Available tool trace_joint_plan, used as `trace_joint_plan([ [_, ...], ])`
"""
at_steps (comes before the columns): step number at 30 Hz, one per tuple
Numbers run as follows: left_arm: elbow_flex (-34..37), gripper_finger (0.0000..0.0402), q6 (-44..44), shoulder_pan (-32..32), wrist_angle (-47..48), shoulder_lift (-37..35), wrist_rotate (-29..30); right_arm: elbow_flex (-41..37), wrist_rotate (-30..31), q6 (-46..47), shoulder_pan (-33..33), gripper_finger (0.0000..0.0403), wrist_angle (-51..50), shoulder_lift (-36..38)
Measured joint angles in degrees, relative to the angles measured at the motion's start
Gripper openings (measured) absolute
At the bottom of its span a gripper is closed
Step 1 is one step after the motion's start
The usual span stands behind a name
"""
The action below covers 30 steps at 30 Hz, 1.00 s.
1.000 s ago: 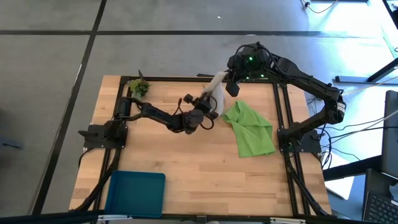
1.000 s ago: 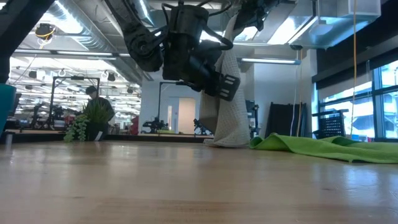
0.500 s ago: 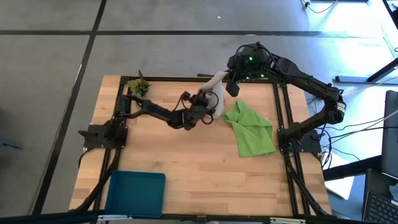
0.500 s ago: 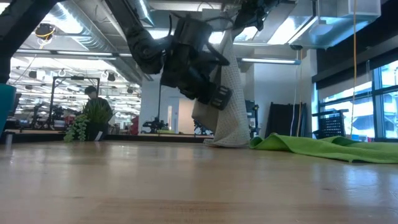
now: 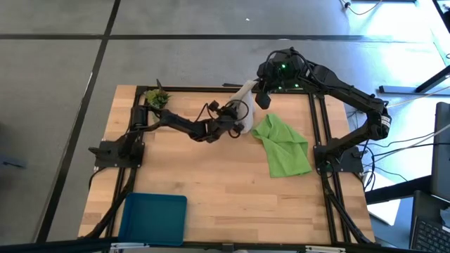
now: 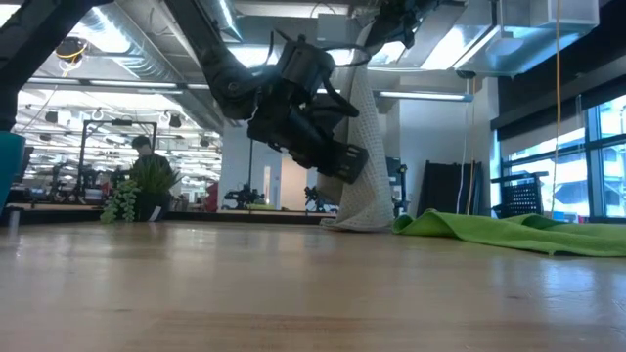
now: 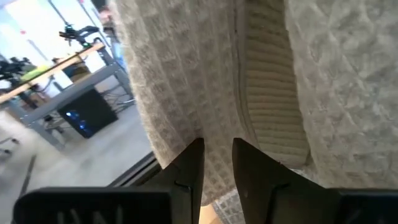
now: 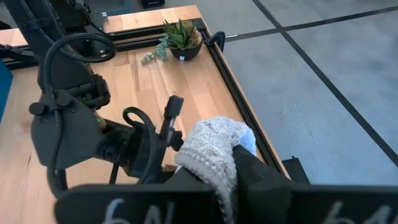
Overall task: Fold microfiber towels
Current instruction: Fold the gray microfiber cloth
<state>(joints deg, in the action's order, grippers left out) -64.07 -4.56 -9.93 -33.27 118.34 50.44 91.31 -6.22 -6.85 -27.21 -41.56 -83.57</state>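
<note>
Hanging from the right tool (image 8: pixel 227 168), the light grey towel (image 6: pixel 364 156) dangles above the far edge of the desk (image 5: pixel 211 190), its lower hem touching the wood. The right tool is clamped on the towel's top corner, as its own wrist view shows grey cloth pinched between the dark fingers. The left tool (image 7: pixel 216 163) sits just in front of the hanging cloth with a narrow gap between its fingers; cloth fills the view behind them, but whether any is pinched cannot be told.

The step in hand looks like catching a second corner or edge so the towel can be spread flat before folding. The next move likely calls for the left tool to close on a lower edge, then both arms to draw apart and lay the cloth down.

The lime green towel (image 5: pixel 285 146) lies crumpled on the desk just beside the grey one, not yet folded. A blue tray (image 5: pixel 153 218) rests at the near left corner with nothing visible in it.
</note>
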Motion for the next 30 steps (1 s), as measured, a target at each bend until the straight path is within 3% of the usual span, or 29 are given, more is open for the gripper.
trace_joint_plan([
  [7, 0.0, 0.0074, -4.0, 0.4, 0.5, 0.0, -2.1, 0.0, 0.0, 0.0, 0.0, 0.0006, 0.0, 0.0],
  [11, 0.0, 0.0074, -8.0, 0.6, -0.7, 0.0, -9.2, 0.0, 0.0, 0.0, 0.0, 0.0006, 0.0, 0.0],
  [14, 0.0, 0.0074, -8.3, 0.6, -1.1, 0.0, -11.0, 0.0, 0.0, 0.0, 0.0, 0.0006, 0.1, 0.0],
  [17, 0.0, 0.0074, -8.0, 0.4, -1.1, 0.0, -7.5, 0.0, 0.0, 0.0, 0.0, 0.0006, 0.1, 0.0],
  [21, 0.0, 0.0074, -7.8, 0.3, -1.1, 0.0, 5.1, 0.0, 0.0, 0.2, 0.0, 0.0006, 0.1, 0.0],
  [23, 0.0, 0.0074, -8.4, 0.1, -1.1, 0.0, 8.1, 0.0, 0.0, 0.2, 0.0, 0.0006, 0.1, 0.0],
  [30, 0.0, 0.0074, -8.5, -1.1, -1.1, 0.0, 3.4, 0.0, 0.0, 0.3, 0.0, 0.0006, 0.1, 0.0],
])
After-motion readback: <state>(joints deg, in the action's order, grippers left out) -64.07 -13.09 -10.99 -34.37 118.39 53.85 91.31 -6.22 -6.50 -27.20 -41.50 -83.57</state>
